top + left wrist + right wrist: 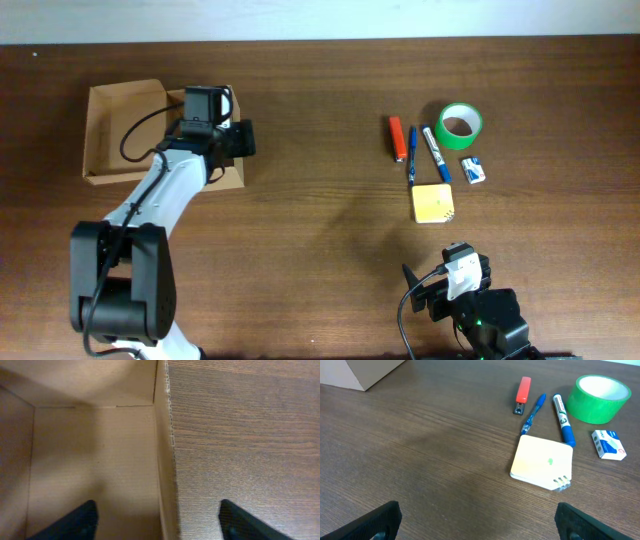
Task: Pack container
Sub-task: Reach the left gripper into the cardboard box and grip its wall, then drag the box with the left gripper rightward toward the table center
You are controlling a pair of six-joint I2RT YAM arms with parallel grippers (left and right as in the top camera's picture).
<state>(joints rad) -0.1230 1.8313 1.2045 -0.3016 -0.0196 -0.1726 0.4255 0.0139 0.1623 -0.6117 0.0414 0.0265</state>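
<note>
The container (112, 132) is an open tan cardboard box at the table's far left, and nothing shows inside it. My left gripper (229, 148) reaches over its right wall. In the left wrist view, the left gripper (157, 510) is open and straddles that wall (164, 460), one finger over the box floor and the other over the table. Neither finger touches the cardboard. My right gripper (440, 272) sits near the front edge. In the right wrist view, the right gripper (477, 512) is wide open over bare wood, short of a yellow pad (542, 462).
Stationery lies at the right: yellow pad (433, 203), green tape roll (460, 125), red stapler (396, 138), blue pen (411, 152), blue-capped marker (436, 152) and a small blue-and-white packet (474, 170). A corner of the container (367, 372) shows far left in the right wrist view.
</note>
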